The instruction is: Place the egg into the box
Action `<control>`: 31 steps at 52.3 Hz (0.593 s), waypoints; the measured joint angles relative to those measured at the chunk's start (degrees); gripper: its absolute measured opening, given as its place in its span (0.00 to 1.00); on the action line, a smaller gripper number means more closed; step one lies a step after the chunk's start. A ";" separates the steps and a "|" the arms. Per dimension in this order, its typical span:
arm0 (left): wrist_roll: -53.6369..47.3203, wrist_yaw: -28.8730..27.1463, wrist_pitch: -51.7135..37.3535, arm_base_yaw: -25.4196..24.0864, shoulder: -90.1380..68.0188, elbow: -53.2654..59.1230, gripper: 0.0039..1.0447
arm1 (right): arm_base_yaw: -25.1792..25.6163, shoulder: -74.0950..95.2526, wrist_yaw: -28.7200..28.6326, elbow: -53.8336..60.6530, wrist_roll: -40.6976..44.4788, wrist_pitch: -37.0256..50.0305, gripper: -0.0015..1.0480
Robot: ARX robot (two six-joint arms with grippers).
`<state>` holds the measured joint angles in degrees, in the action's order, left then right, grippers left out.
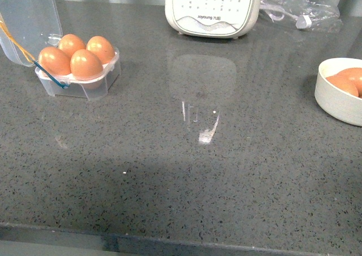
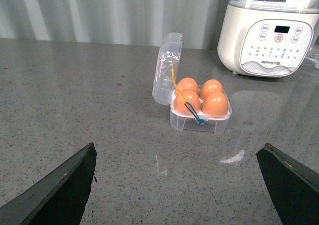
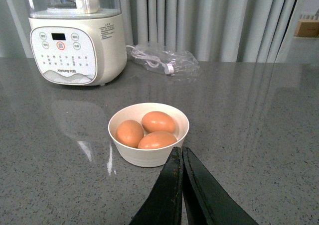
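Right pincer (image 3: 181,151): pressed together, empty, just short of the bowl (image 3: 148,158) with three spare eggs (image 3: 158,121). Left pincer (image 2: 177,150): spread wide, empty, facing the box (image 2: 199,124) ahead. Lid (image 2: 167,68) stands open for loading; each cell holds an egg (image 2: 215,104). No cell free, so likely done.

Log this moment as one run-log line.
clear plastic four-cell egg carton: four brown eggs, lid open | round white bowl: three eggs | left fingers: open | right fingers: shut
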<state>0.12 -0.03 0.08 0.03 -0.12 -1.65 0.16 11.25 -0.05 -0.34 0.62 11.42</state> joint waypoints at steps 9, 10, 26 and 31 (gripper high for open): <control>0.02 -0.02 0.00 0.00 0.00 0.00 0.94 | 0.00 -8.50 0.00 -0.02 0.00 -10.60 0.03; 0.00 -0.02 0.00 0.00 0.00 0.00 0.94 | 0.00 -9.38 0.00 -0.02 0.00 -10.99 0.03; 0.00 -0.02 0.00 0.00 0.07 0.00 0.94 | 0.00 -11.02 -0.02 -0.02 0.00 -11.39 0.03; 0.00 0.00 0.00 0.00 0.07 0.00 0.94 | 0.00 -11.02 0.00 -0.02 0.00 -11.39 0.18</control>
<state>0.12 -0.03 0.08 0.03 -0.05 -1.65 0.16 0.23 -0.05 -0.36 0.62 0.03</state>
